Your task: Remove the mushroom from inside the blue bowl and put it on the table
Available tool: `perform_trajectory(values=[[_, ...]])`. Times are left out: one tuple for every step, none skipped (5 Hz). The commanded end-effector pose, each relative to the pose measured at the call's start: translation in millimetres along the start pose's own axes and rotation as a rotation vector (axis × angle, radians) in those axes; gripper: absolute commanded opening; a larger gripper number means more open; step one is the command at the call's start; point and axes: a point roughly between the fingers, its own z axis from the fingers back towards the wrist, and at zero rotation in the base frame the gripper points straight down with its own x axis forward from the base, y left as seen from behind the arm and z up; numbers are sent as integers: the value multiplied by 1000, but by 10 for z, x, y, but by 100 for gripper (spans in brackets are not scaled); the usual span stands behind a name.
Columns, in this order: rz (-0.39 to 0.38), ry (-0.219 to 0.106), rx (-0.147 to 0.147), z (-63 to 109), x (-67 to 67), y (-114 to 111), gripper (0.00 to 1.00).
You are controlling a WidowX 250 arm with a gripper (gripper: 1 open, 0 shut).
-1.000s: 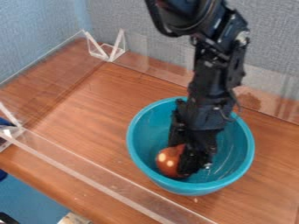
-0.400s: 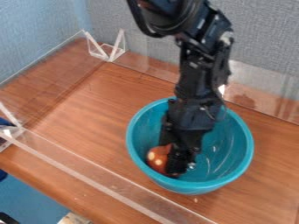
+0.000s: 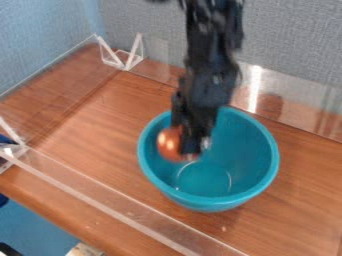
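The black arm comes down from the top centre of the frame, blurred, with its pincer [image 3: 186, 143] pointing straight down over the left part of the bowl [image 3: 241, 165]. The pincer stands partly open and is clenched on the mushroom [image 3: 171, 144]: the orange-brown cap shows at the pincer's left side, pressed against the dark fingers [image 3: 197, 135], and the stem is not visible. The far finger is hard to separate from the arm in the blur, so the exact contact on that side cannot be told.

The mushroom hangs in the pincer about level with the bowl's left rim, above the bowl's inner floor and not resting on it. Whether it touches the rim cannot be told. It lies just left of centre in the frame.

The bowl sits at the lower right centre of the frame on the reddish-brown surface [image 3: 94, 115]. Its inside is a glossy teal with a pale ring of reflection near the bottom, and nothing else shows in it.

A clear acrylic wall [image 3: 80, 190] runs along the surface's near edge from left to lower centre, and another runs along the far edge behind the arm. A small white-edged corner bracket [image 3: 127, 52] sits at the upper left, well apart from the bowl.
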Motion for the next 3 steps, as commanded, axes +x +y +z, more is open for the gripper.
perform_trajectory(values=[[170, -68, 73, 653, -93, 450, 0], [148, -63, 74, 570, -145, 596, 0], [130, -57, 73, 485, -200, 748, 0]])
